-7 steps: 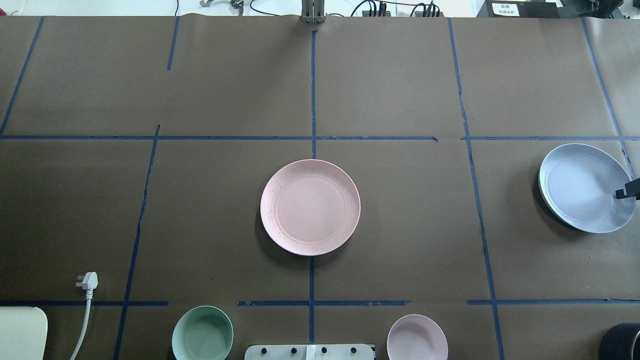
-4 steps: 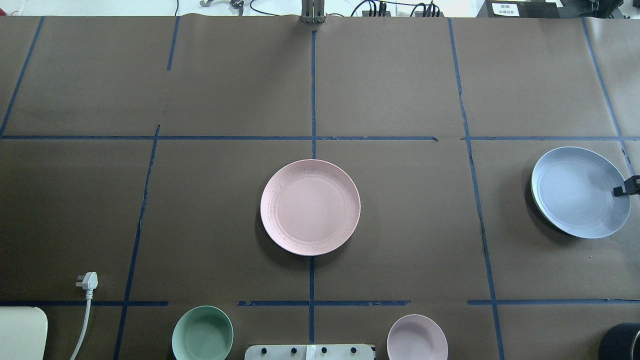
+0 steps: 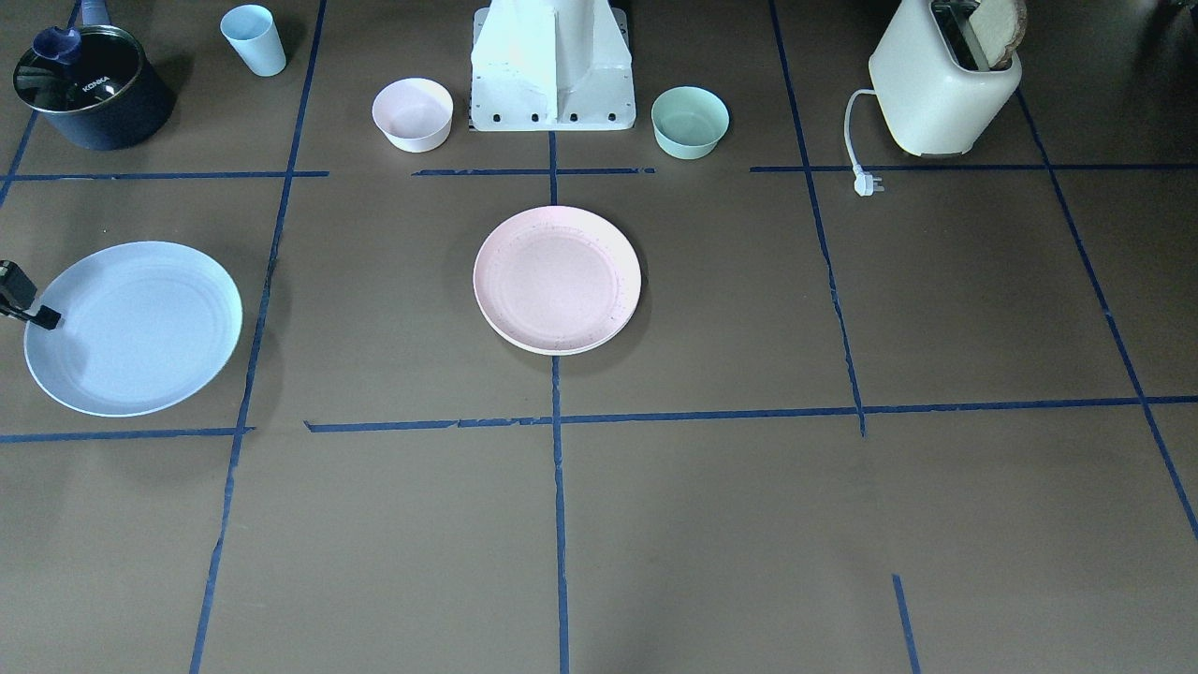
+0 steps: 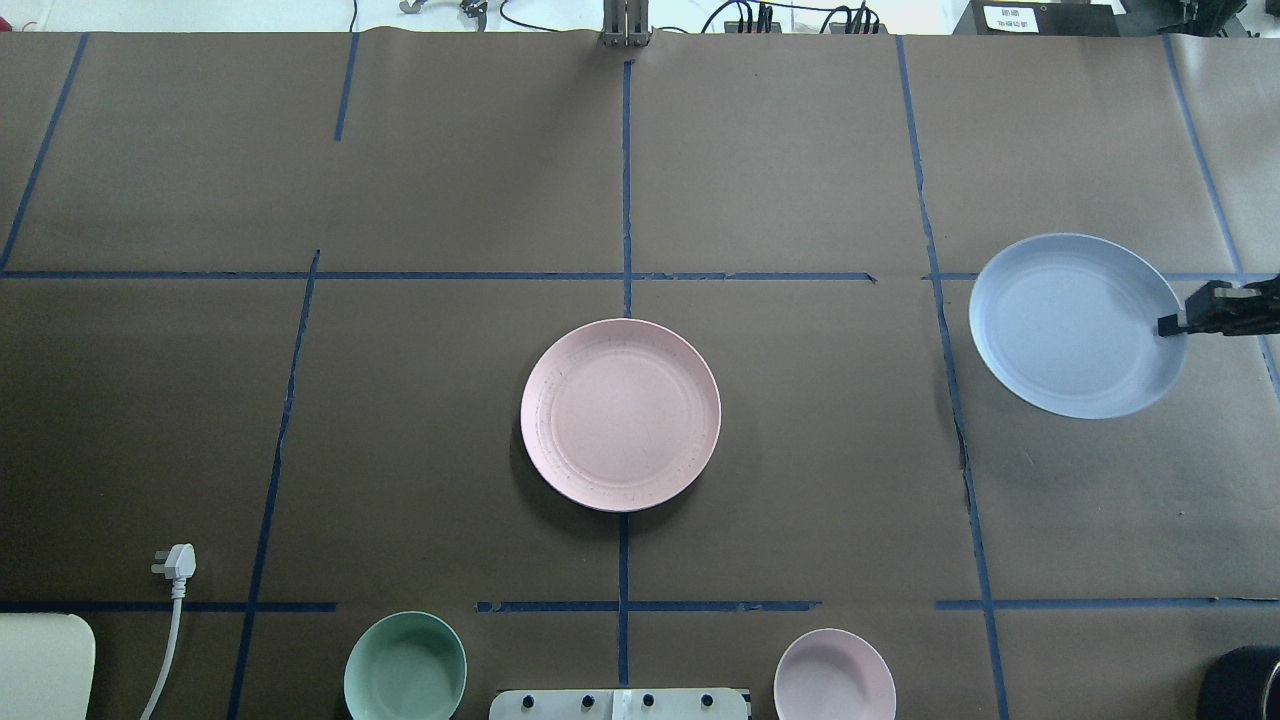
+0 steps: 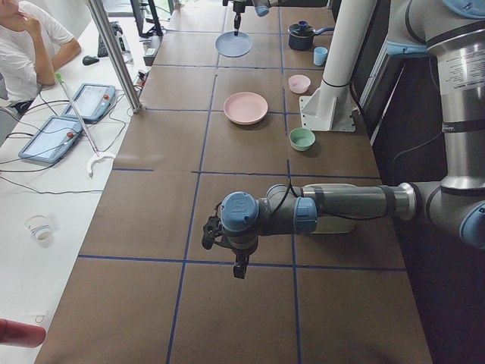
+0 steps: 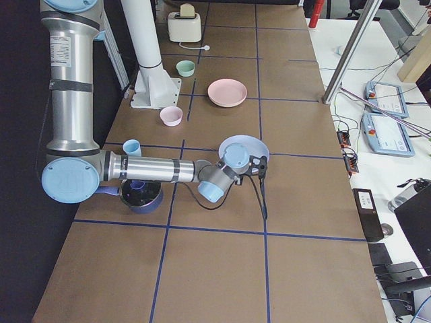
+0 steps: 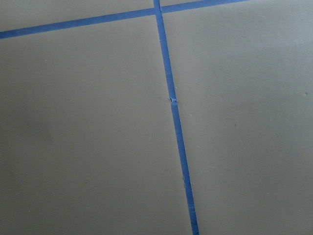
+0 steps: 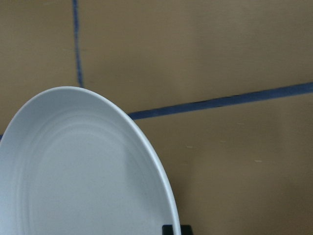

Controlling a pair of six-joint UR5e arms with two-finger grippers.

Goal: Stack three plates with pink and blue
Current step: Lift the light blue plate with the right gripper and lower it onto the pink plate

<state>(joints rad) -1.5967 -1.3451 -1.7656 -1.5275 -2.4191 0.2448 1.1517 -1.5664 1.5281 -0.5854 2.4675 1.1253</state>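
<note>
The pale pink plate point(image 4: 620, 415) lies flat at the table's centre, also in the front view point(image 3: 557, 279). My right gripper point(image 4: 1168, 326) is shut on the right rim of the pale blue plate point(image 4: 1075, 325) and holds it above the table at the right. In the front view only the table shows under the blue plate point(image 3: 131, 328). The right wrist view shows the blue plate point(image 8: 83, 171) close up. My left gripper point(image 5: 239, 267) hangs over the table's left end; I cannot tell whether it is open.
A small pink bowl point(image 4: 834, 675) and a mint-green bowl point(image 4: 405, 668) stand near the robot base point(image 3: 552, 65). A toaster point(image 3: 945, 84) with its plug point(image 4: 175, 562) is on the left. A dark pot point(image 3: 89, 89) and a blue cup point(image 3: 253, 39) are on the right.
My right gripper has carried the blue plate left and toward the table's far side, away from the right edge. The pink plate and the bowls have not moved.
</note>
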